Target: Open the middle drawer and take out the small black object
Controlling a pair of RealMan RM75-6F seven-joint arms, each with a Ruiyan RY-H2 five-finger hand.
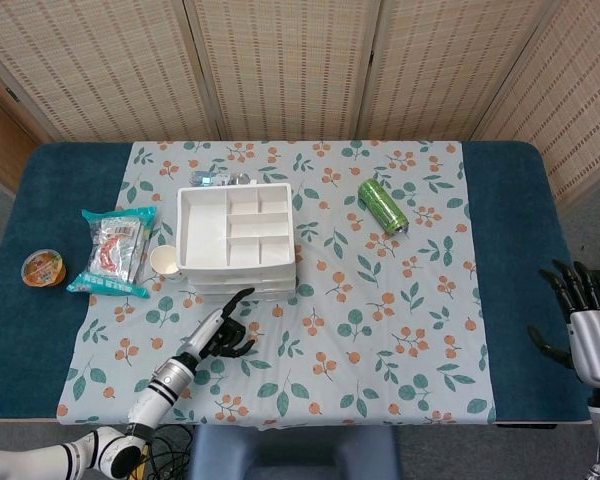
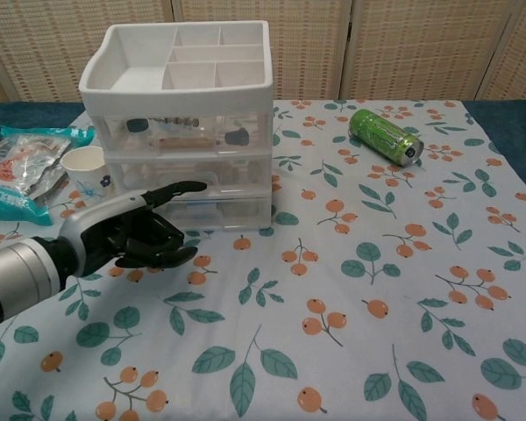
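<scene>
head view: one white drawer unit (image 1: 236,240) with an open compartment tray on top stands on the flowered cloth (image 1: 380,330), its drawer fronts facing the near table edge. one paper cup (image 1: 165,261) sits just beside its left side, one snack bag (image 1: 116,250) further left, one small sealed cup (image 1: 42,268) on the blue table (image 1: 25,330), one green can (image 1: 382,206) lying on its side to the right. the left hand (image 1: 218,335) lies near the drawer fronts, one finger straight toward them, the rest curled in on nothing. the right hand (image 1: 582,322) hangs off the table's right edge, fingers spread, holding nothing

chest view: three stacked clear drawers, all shut. the middle drawer (image 2: 188,171) runs its long axis left to right; whether a small black object lies in it cannot be told. the left hand (image 2: 136,233) has its straight finger level with the middle drawer front; contact cannot be told. the top drawer (image 2: 184,133) shows small dark items
</scene>
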